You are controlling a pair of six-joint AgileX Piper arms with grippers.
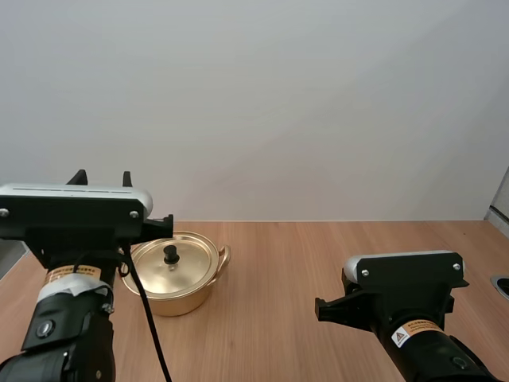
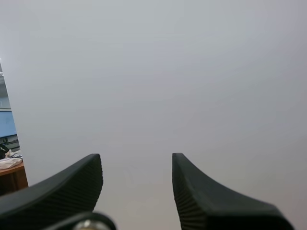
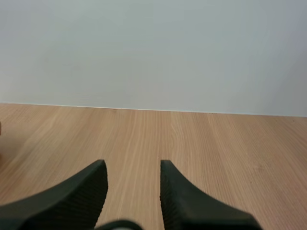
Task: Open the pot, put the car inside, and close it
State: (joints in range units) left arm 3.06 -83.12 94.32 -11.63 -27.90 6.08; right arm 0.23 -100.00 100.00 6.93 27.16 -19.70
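A gold pot (image 1: pixel 172 276) stands on the wooden table (image 1: pixel 318 255) at the left, its lid on and topped by a black knob (image 1: pixel 170 253). My left gripper (image 1: pixel 102 177) is raised beside the pot's left side and points toward the white wall. In the left wrist view its fingers (image 2: pixel 136 160) stand apart with nothing between them. My right arm (image 1: pixel 402 298) sits low at the right of the table. In the right wrist view my right gripper (image 3: pixel 133 165) is open well above bare wood, holding nothing.
A white wall closes off the back of the table. Bare wood stretches between the pot and my right arm. The table's far edge (image 3: pixel 153 110) runs along the wall ahead of my right gripper.
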